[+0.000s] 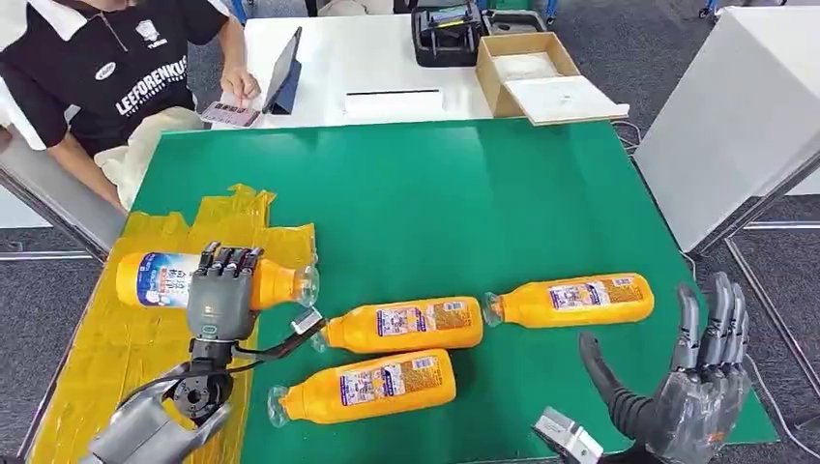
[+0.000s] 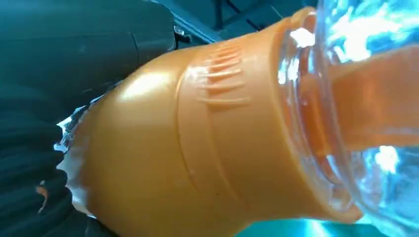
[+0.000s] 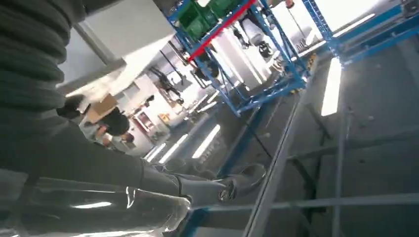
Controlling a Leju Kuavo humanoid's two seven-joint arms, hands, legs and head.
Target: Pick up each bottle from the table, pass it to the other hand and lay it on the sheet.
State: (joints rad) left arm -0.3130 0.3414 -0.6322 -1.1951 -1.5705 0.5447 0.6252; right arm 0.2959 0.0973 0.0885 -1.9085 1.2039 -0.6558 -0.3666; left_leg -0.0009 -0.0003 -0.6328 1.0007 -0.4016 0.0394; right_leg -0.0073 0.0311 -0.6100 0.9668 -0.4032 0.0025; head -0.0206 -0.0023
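My left hand (image 1: 220,290) grips an orange bottle (image 1: 155,278) with a blue-and-white label, holding it level in the air above the yellow sheet (image 1: 106,358) at the table's left. The same bottle (image 2: 197,148) sits close up against the palm in the left wrist view, its clear cap end toward the green mat. Three more orange bottles lie on the green mat (image 1: 435,193): one in the middle (image 1: 406,325), one nearer me (image 1: 372,385), one to the right (image 1: 575,298). My right hand (image 1: 691,382) is raised at the lower right, fingers spread and holding nothing, its thumb (image 3: 207,185) seen against the ceiling.
A person in a black shirt (image 1: 106,68) sits at the far left beside a tablet (image 1: 282,72). A white table behind holds an open cardboard box (image 1: 527,72) and a black case (image 1: 447,34). A white cabinet (image 1: 735,116) stands to the right.
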